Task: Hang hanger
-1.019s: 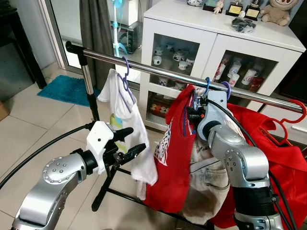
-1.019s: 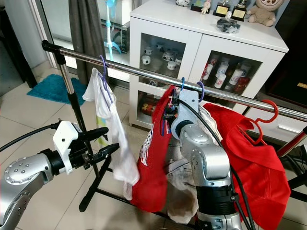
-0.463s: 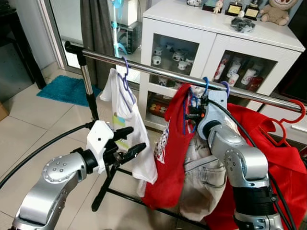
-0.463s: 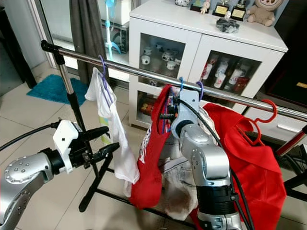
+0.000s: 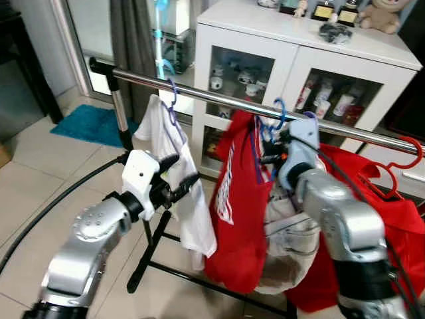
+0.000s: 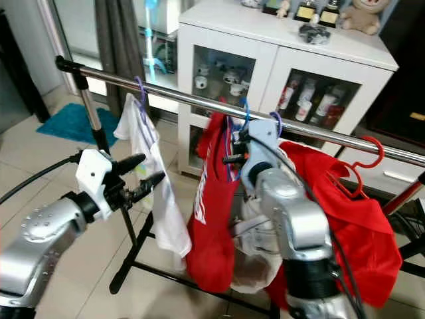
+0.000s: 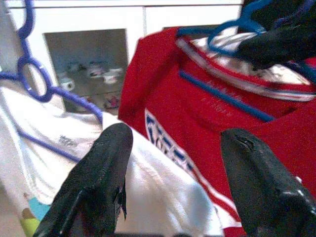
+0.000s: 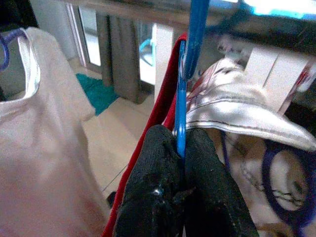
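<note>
The right gripper (image 8: 180, 148) is clamped on the thin blue plastic hanger (image 8: 183, 89) carrying the red printed shirt (image 5: 232, 199), its hook (image 5: 279, 109) right at the shiny steel rail (image 5: 219, 98). The left gripper (image 5: 180, 178), fingers apart, hovers near the white T-shirt (image 5: 179, 166). If the right gripper lets go before the hook seats over the rail, the shirt's weight could drag it off

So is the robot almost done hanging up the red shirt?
Nearly. The red shirt is up by the silver rail on its blue hanger, whose hook reaches the rail. The right gripper is shut on the hanger. The left gripper waits open by the white shirt. Seating the hook over the rail, then letting go, is left.
</note>
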`<state>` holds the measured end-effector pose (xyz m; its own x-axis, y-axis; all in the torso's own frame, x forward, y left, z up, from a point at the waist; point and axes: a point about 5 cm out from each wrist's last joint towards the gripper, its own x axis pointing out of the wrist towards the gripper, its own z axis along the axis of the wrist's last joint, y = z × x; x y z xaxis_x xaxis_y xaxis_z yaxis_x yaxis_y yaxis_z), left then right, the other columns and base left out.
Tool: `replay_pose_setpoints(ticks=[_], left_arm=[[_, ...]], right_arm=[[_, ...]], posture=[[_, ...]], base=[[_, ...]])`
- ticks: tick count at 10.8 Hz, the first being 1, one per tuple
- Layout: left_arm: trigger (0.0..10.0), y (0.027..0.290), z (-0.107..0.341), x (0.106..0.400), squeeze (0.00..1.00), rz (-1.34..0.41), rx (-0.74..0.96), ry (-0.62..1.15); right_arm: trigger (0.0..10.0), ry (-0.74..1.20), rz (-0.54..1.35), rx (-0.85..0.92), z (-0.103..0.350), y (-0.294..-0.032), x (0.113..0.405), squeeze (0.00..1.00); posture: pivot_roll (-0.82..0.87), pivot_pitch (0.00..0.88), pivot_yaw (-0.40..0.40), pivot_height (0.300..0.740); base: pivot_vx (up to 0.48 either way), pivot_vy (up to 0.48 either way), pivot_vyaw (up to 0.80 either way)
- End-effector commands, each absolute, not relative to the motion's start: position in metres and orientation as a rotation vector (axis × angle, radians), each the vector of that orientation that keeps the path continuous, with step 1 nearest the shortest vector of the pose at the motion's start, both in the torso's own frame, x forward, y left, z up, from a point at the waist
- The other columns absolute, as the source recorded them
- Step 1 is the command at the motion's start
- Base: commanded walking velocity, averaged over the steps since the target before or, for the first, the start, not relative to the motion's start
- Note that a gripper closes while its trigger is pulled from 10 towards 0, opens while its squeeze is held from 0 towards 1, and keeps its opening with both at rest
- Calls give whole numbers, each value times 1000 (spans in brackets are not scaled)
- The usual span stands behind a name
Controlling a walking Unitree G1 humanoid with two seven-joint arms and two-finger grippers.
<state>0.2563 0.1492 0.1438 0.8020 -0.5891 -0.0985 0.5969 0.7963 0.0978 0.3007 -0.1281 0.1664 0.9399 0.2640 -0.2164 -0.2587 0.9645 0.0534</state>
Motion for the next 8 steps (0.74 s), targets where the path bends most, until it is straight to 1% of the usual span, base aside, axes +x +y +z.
replay_pose_setpoints(ticks=[1, 3, 4, 5, 6, 8], left_arm=[[10000, 144, 139, 251, 0, -628, 127, 78], [10000, 143, 135, 249, 0, -591, 124, 101], [10000, 148, 135, 248, 0, -584, 131, 103], [10000, 153, 133, 248, 0, -565, 136, 113], [10000, 152, 133, 249, 0, -570, 131, 114], [10000, 145, 137, 250, 0, -597, 135, 104]], right_arm=[[0, 156, 270, 14, 180, -130, 294, 0], [0, 217, 248, 71, 168, -134, 272, 0], [0, 243, 265, 66, 158, -132, 260, 0], [0, 239, 291, 54, 155, -130, 254, 0], [0, 236, 291, 69, 154, -130, 252, 0], [0, 218, 298, 62, 150, -131, 246, 0]], posture=[[-68, 0, -86, 740], [-61, 0, -83, 740], [-64, 0, -87, 740], [-71, 0, -86, 740], [-74, 0, -86, 740], [-64, 0, -82, 740]], base=[[0, 0, 0], [0, 0, 0], [0, 0, 0], [0, 0, 0], [0, 0, 0], [-262, 0, 0]])
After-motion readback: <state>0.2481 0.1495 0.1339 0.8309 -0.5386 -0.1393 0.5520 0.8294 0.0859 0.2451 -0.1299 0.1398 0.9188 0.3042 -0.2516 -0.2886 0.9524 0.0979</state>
